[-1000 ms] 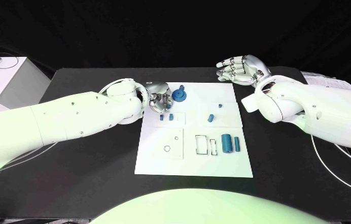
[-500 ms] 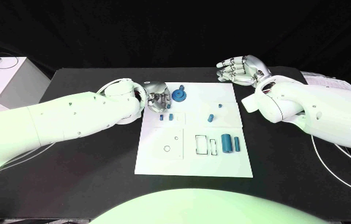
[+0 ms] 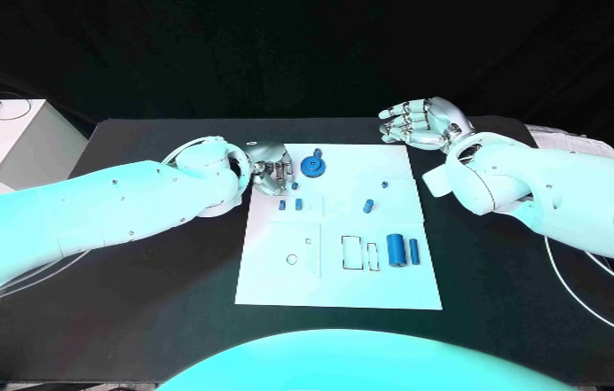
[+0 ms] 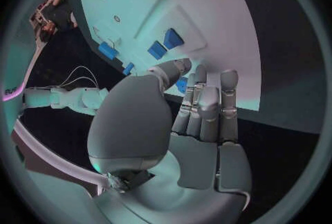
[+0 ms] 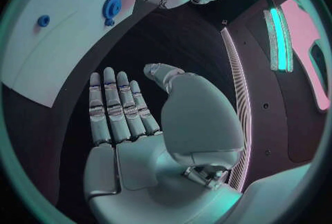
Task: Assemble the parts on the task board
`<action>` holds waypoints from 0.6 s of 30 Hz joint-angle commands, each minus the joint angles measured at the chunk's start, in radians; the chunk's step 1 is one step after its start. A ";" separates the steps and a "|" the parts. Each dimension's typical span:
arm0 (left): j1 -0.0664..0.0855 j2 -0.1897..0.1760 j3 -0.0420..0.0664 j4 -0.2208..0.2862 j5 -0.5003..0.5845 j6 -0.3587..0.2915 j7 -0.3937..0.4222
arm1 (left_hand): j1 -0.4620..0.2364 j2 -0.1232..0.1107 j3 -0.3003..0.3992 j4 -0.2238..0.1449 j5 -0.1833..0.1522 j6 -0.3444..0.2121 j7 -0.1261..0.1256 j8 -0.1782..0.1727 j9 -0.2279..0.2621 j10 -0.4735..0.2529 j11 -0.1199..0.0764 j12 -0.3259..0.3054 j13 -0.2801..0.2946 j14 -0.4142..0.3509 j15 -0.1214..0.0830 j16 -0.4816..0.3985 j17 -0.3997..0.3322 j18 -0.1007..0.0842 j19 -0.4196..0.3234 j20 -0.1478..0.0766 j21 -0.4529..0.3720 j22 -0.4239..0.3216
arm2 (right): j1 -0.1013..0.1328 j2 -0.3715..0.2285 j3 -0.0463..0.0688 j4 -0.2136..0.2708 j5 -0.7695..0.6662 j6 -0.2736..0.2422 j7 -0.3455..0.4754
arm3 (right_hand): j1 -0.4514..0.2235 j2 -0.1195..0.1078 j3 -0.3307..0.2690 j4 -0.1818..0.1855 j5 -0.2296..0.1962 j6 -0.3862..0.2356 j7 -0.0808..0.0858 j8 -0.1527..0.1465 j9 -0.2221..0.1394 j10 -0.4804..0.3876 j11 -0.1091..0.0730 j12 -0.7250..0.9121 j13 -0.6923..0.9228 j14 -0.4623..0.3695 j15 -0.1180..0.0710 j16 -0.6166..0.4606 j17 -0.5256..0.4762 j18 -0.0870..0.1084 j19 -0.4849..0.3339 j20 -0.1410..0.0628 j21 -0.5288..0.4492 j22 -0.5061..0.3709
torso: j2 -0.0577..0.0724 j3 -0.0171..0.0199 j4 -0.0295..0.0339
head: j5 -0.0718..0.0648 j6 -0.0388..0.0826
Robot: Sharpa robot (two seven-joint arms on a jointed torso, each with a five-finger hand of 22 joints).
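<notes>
Over the last second, very little had changed. The left robot hand had crept a tiny bit up and away from the two small blue pieces on the white board, and the blue pieces had all stayed where they were. So it looked like no new piece had gone into its place, and most of the job was still to do.

The left robot hand hung over the far left corner of the board, just beside the round blue piece. Its fingers were curled in close together, with the thumb bent across them. A bit of blue showed by the fingertips, but I could not tell if the hand was holding it or if it just lay on the board below.

The right robot hand was up off the worktop, past the far right corner of the board. It was open, fingers straight, and held nothing.

Two blue tubes lay side by side near the right edge.
</notes>
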 commanded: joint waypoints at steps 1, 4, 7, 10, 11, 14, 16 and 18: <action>-0.001 -0.007 0.003 0.000 -0.005 -0.020 -0.002 | 0.005 0.004 0.003 0.000 0.002 -0.006 -0.001 -0.006 0.000 0.008 -0.002 -0.004 0.001 -0.004 0.000 0.003 -0.002 -0.003 0.003 0.001 -0.004 -0.002 | -0.001 -0.002 0.000 -0.005 -0.043 0.011 -0.003 | 0.002 0.003 0.006 -0.013 -0.006 0.009 0.077 0.001 -0.001 -0.002 -0.002 0.007 0.000 0.008 0.000 -0.003 -0.002 0.014 0.000 -0.002 0.005 -0.003 | 0.000 -0.0001 -0.0004 | 0.000 0.000; -0.001 -0.014 0.006 -0.002 -0.005 -0.029 -0.002 | 0.007 0.006 0.004 -0.001 0.002 -0.006 -0.001 -0.006 0.000 0.008 -0.002 -0.004 0.002 -0.004 -0.001 0.003 -0.003 -0.002 0.002 0.001 -0.005 -0.003 | -0.001 -0.004 0.000 -0.010 -0.076 0.013 -0.007 | 0.009 0.000 0.011 -0.024 -0.019 0.020 0.072 0.006 -0.001 0.005 -0.005 0.010 0.000 0.018 -0.004 0.002 -0.004 0.014 0.011 -0.005 0.009 -0.007 | 0.000 0.0001 -0.0002 | 0.000 0.000; -0.001 -0.023 0.011 -0.001 -0.005 -0.040 0.000 | 0.009 0.007 0.005 -0.002 0.002 -0.007 -0.001 -0.007 0.000 0.008 -0.002 -0.004 0.003 -0.006 -0.001 0.001 -0.009 -0.002 0.000 0.001 -0.006 -0.006 | -0.001 -0.006 0.000 -0.013 -0.102 0.016 -0.012 | 0.011 -0.001 0.014 -0.028 -0.023 0.026 0.069 0.009 -0.001 0.010 -0.008 0.011 0.000 0.025 -0.007 0.005 -0.004 0.015 0.017 -0.006 0.011 -0.008 | 0.000 0.0006 -0.0006 | 0.001 0.000; -0.001 -0.030 0.015 0.003 0.001 -0.055 0.010 | 0.012 0.008 0.007 -0.002 0.003 -0.006 -0.001 -0.007 0.000 0.008 -0.002 -0.003 0.004 -0.007 -0.001 0.000 -0.010 -0.001 -0.001 0.000 -0.007 -0.008 | -0.001 -0.007 0.000 -0.014 -0.131 0.019 -0.016 | 0.012 -0.002 0.018 -0.032 -0.025 0.033 0.066 0.011 -0.001 0.014 -0.011 0.012 -0.001 0.035 -0.010 0.010 -0.003 0.015 0.026 -0.009 0.014 -0.010 | 0.000 0.0006 -0.0002 | 0.000 0.000; -0.001 -0.032 0.015 0.004 0.004 -0.062 0.015 | 0.012 0.008 0.007 -0.002 0.003 -0.006 -0.001 -0.007 0.000 0.008 -0.002 -0.003 0.004 -0.007 -0.001 0.000 -0.010 -0.001 -0.001 0.000 -0.008 -0.008 | -0.001 -0.008 0.000 -0.014 -0.141 0.020 -0.017 | 0.012 -0.002 0.019 -0.033 -0.025 0.034 0.066 0.011 -0.001 0.015 -0.011 0.011 -0.001 0.037 -0.011 0.011 -0.003 0.015 0.028 -0.010 0.015 -0.010 | 0.000 0.0006 -0.0001 | 0.000 0.000; 0.000 -0.036 0.018 0.011 0.018 -0.081 0.037 | 0.005 0.006 0.004 0.003 0.001 -0.006 0.001 -0.007 0.001 0.006 0.000 -0.004 0.006 -0.014 0.000 -0.006 -0.027 0.002 -0.015 0.000 -0.019 -0.025 | -0.001 -0.008 0.000 -0.014 -0.173 0.027 -0.021 | 0.013 -0.005 0.027 -0.040 -0.031 0.046 0.059 0.013 -0.003 0.027 -0.018 0.011 -0.001 0.065 -0.021 0.024 0.001 0.016 0.055 -0.018 0.025 -0.011 | 0.000 0.0010 -0.0003 | 0.001 0.000; 0.000 -0.039 0.019 0.015 0.026 -0.095 0.051 | 0.003 0.005 0.003 0.006 0.002 -0.005 0.001 -0.007 0.001 0.002 0.001 -0.005 0.007 -0.024 0.001 -0.013 -0.046 0.005 -0.028 0.000 -0.029 -0.039 | -0.001 -0.009 0.000 -0.015 -0.203 0.034 -0.026 | 0.015 -0.007 0.033 -0.046 -0.038 0.055 0.054 0.013 -0.004 0.036 -0.023 0.010 -0.001 0.084 -0.027 0.033 0.005 0.016 0.075 -0.025 0.033 -0.010 | 0.000 0.0010 -0.0009 | 0.000 0.000; 0.000 -0.041 0.019 0.017 0.036 -0.108 0.062 | 0.003 0.007 0.006 0.008 0.004 0.000 0.001 -0.005 0.003 -0.004 0.002 -0.005 0.008 -0.035 0.002 -0.022 -0.065 0.008 -0.044 0.001 -0.042 -0.056 | -0.002 -0.010 0.000 -0.015 -0.241 0.044 -0.033 | 0.022 -0.009 0.040 -0.056 -0.053 0.069 0.048 0.014 -0.005 0.050 -0.030 0.010 -0.001 0.109 -0.037 0.046 0.012 0.016 0.098 -0.035 0.044 -0.008 | 0.000 0.0011 -0.0012 | 0.001 0.000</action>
